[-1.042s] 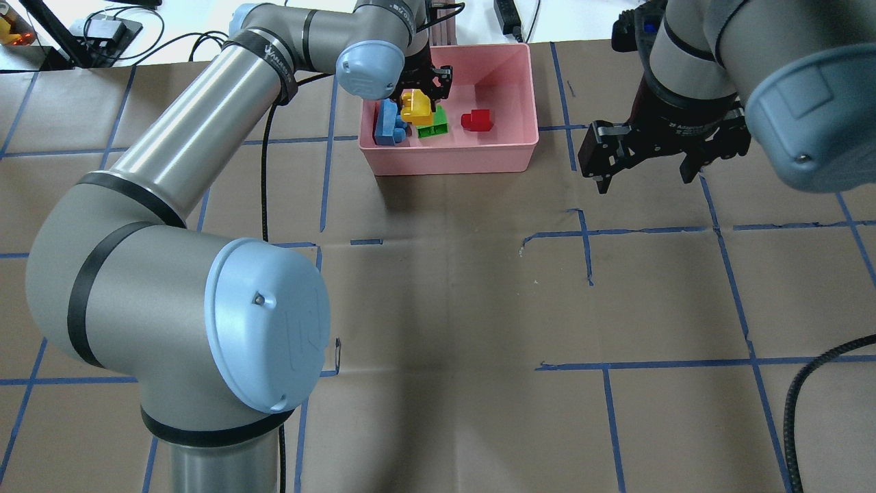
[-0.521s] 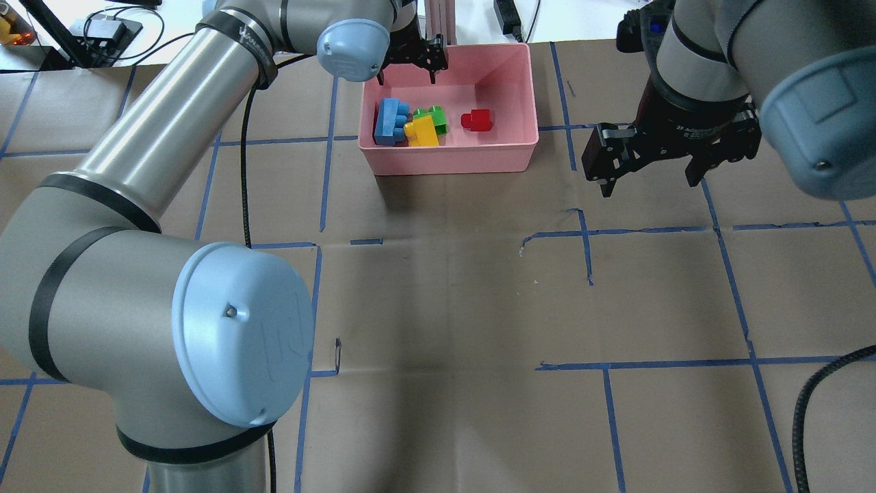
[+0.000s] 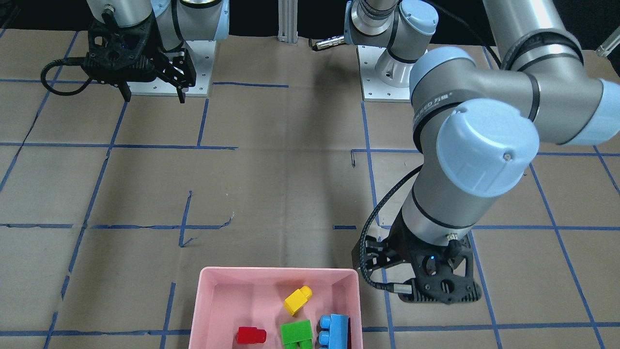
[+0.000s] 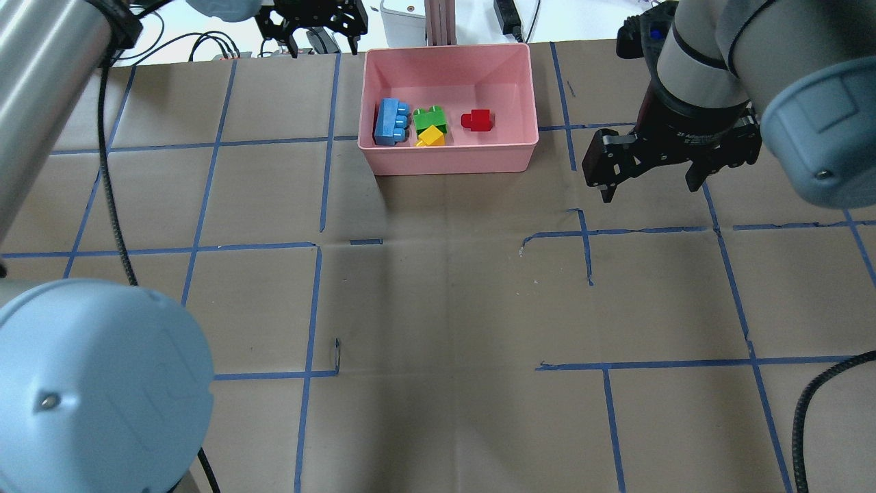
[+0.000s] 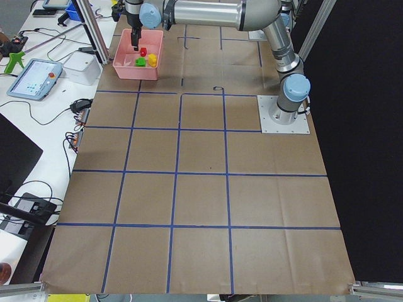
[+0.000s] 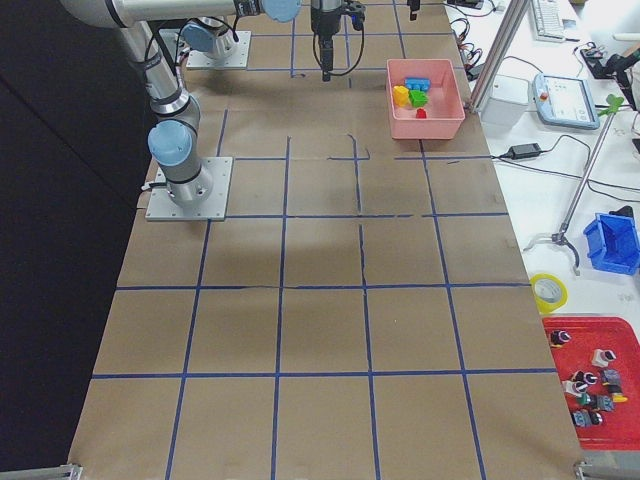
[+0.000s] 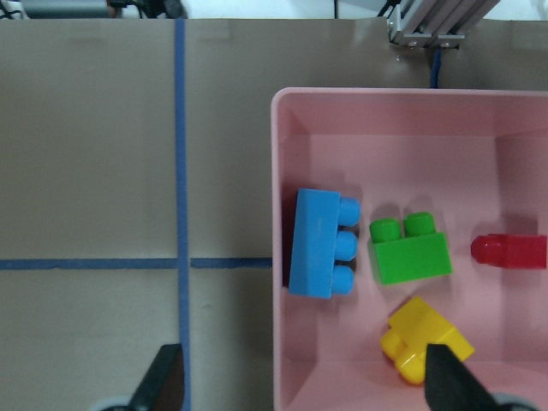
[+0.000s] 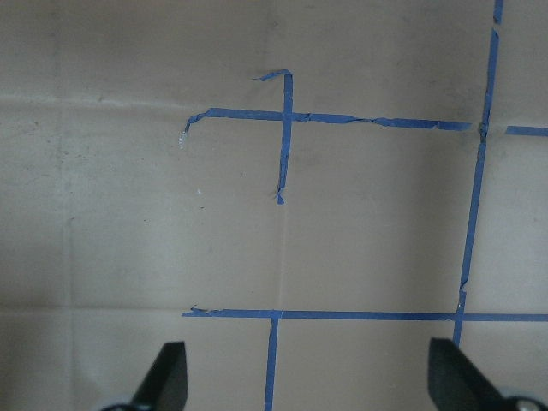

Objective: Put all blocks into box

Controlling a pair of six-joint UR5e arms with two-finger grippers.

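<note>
Brown paper gridded with blue tape covers the desk (image 4: pixel 438 308). Overhead: the pink box (image 4: pixel 448 161) sits at the far edge, long side across. Inside, the blue brick (image 4: pixel 390 122) lies lengthwise front to back, studs toward the green brick (image 4: pixel 430 120); the yellow brick (image 4: pixel 431 137) lies just beside that, and the red brick (image 4: pixel 477 121) lies apart. Left wrist view: the left gripper (image 7: pixel 304 368) hangs spread and empty over the box's left wall. Right wrist view: the right gripper (image 8: pixel 308 372) is spread, empty, above taped paper

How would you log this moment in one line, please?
in box: blue block, green block, yellow block, red block | left gripper: open, empty, above box edge | right gripper: open, empty, over table
</note>
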